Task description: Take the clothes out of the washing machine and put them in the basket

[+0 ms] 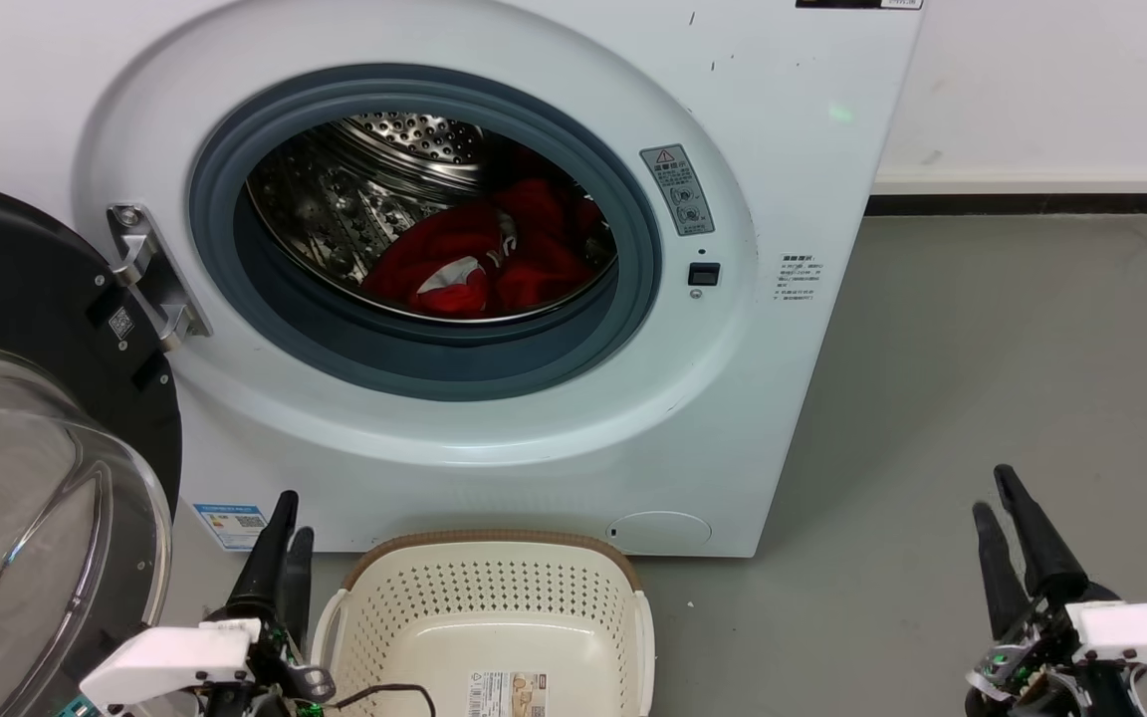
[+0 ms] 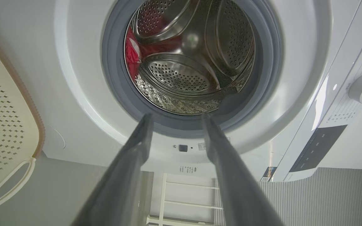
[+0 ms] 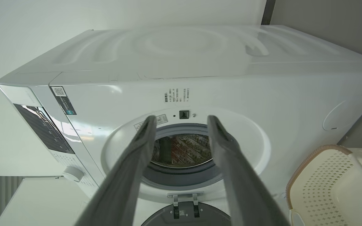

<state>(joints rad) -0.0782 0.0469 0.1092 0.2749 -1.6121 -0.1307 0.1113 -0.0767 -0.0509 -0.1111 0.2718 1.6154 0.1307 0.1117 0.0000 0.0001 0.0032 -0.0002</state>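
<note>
1 large white washing machine (image 1: 534, 468) stands at the far side of the grey floor (image 1: 982, 349). Its round porthole is ringed by a grey gasket (image 1: 414, 368) and opens onto a perforated steel drum (image 1: 354, 199). A small warning sticker (image 1: 678, 189) sits just right of the porthole. The door (image 1: 46, 299), black-rimmed with a domed glass bowl, hangs wide open on the left from a metal hinge (image 1: 150, 274).

Just in front of the machine, on the floor, sits the basket (image 1: 494, 543). It is low, cream and perforated, with a brown woven-look rim and a paper label (image 1: 506, 694) on its bottom.

The clothes (image 1: 494, 264) lie inside the drum as a crumpled red heap on its lower right part, with scraps of white trim showing. Any lettering is too small to make out.

The left gripper (image 1: 293, 518) is at the near left, just beside the basket's left side, with its 2 dark fingers pointing toward the machine. Its wrist view shows them spread apart with nothing between. The right gripper (image 1: 992, 490) is at the near right over bare floor, well apart from the basket. Its fingers are likewise parted and hold nothing.
</note>
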